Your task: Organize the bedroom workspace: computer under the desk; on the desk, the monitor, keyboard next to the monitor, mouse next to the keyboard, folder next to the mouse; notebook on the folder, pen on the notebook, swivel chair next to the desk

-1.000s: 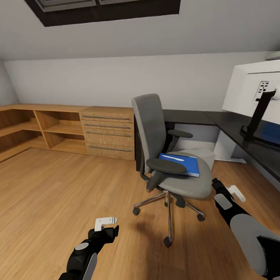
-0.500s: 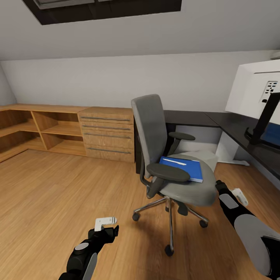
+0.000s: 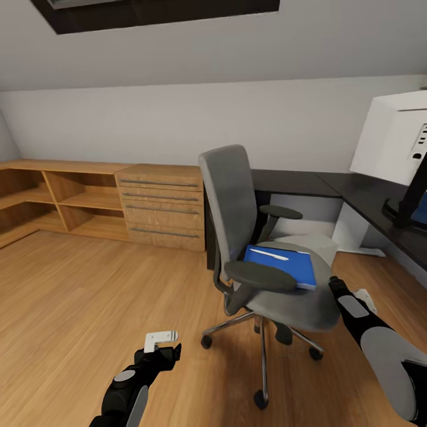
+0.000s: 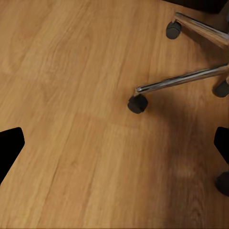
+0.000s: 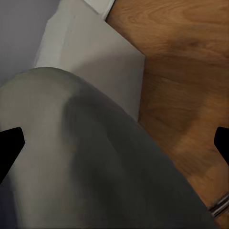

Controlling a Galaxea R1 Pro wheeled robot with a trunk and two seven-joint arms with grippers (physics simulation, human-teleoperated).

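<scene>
The grey swivel chair [image 3: 237, 201] stands mid-floor, turned away from the black desk [image 3: 350, 190]. On its seat lies the blue folder [image 3: 290, 267] with the white pen [image 3: 270, 255] on top. The monitor [image 3: 394, 142] stands on the desk at the right, white back toward me. The pale grey computer [image 3: 311, 242] sits under the desk behind the chair. My left gripper [image 3: 162, 344] hangs open low over the floor, left of the chair base [image 4: 181, 81]. My right gripper [image 3: 363, 298] is open just right of the seat [image 5: 95, 162]. Keyboard, mouse and notebook are out of view.
A light wooden dresser [image 3: 163, 204] and open shelving [image 3: 65, 198] line the back wall on the left. Wooden floor [image 3: 77, 296] spreads between me and them. The chair's casters [image 4: 137, 103] stick out near my left arm. A white desk leg [image 3: 350, 228] stands behind the chair.
The whole view has shifted: the chair and folder look bigger and sit lower and further right, and the monitor has slid toward the right edge. The left arm keeps the same pose; the right arm has shifted a little.
</scene>
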